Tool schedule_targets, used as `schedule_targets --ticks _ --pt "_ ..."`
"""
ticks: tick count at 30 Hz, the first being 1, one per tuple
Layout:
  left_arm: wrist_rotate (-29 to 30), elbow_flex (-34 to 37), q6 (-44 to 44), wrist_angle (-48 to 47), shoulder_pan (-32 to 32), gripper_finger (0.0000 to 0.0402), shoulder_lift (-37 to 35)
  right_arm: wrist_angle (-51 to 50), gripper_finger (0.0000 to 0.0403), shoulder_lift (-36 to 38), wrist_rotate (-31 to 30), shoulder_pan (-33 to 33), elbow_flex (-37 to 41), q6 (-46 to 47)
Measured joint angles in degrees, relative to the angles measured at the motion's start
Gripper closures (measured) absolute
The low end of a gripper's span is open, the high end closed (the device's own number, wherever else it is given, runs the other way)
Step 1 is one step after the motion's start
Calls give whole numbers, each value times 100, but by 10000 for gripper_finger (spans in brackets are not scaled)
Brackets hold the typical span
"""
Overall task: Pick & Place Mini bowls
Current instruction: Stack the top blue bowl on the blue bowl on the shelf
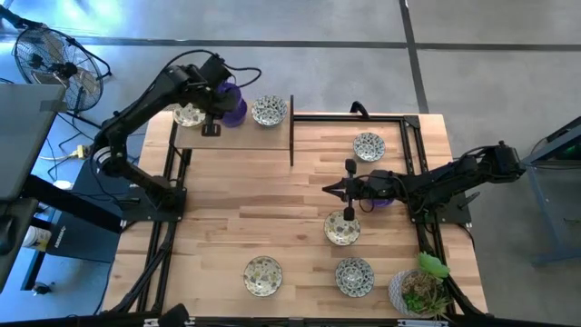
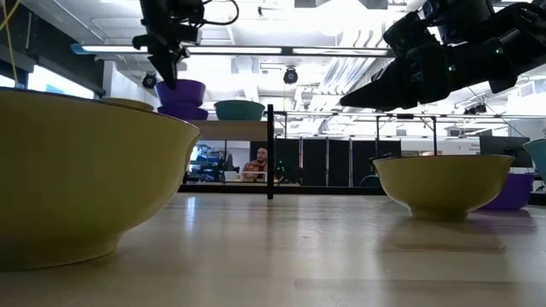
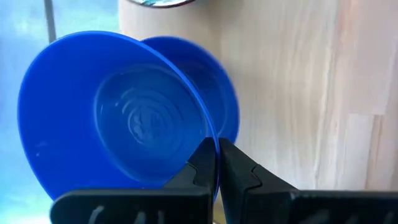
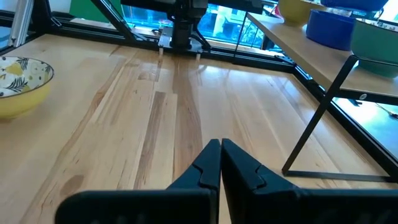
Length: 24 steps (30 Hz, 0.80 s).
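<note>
Standing at the table edge: left gripper (image 1: 211,130) is over the raised light-wood shelf (image 1: 272,138) at the far-left part of the light butcher-block wooden table (image 1: 263,218), fingers closed on the thin rim of a purple bowl. In the left wrist view its closed fingertips (image 3: 217,165) pinch the rim of a solid purple round mini bowl (image 3: 118,115) that is nested, tilted, in a second purple bowl beneath it. From above, that purple stack (image 1: 232,107) sits on the shelf between two floral-patterned cream bowls, one (image 1: 188,114) partly under the arm and one (image 1: 270,111) just beside a thin black upright post (image 1: 291,132)

Right gripper (image 1: 349,189) hangs above the middle of the table, fingers fully closed and empty. A purple bowl (image 1: 381,200) lies mostly hidden under the right arm

Patterned bowls on the table top: one (image 1: 369,145) near the far-right corner, one (image 1: 342,228) just below the right gripper, two at the near edge (image 1: 262,274) and (image 1: 354,276). White pot with a green plant (image 1: 420,291) at the near-right corner

Low view: yellowish outsides of two bowls, one large at left (image 2: 85,179), one at right (image 2: 444,183). A person shows small in the room behind
</note>
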State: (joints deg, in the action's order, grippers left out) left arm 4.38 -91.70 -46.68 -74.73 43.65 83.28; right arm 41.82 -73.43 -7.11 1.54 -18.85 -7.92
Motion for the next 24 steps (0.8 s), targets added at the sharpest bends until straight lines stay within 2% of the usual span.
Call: schedule_targets --ticks 6,12,24 --pt "-244 0 -3 -17 -15 401 29 -2 401 0 0 2 0 -1" --pt "-208 0 -18 5 -15 401 317 -2 402 0 45 1 0 0" --pt "-187 0 1 -150 -15 401 409 -4 402 0 66 1 0 0"
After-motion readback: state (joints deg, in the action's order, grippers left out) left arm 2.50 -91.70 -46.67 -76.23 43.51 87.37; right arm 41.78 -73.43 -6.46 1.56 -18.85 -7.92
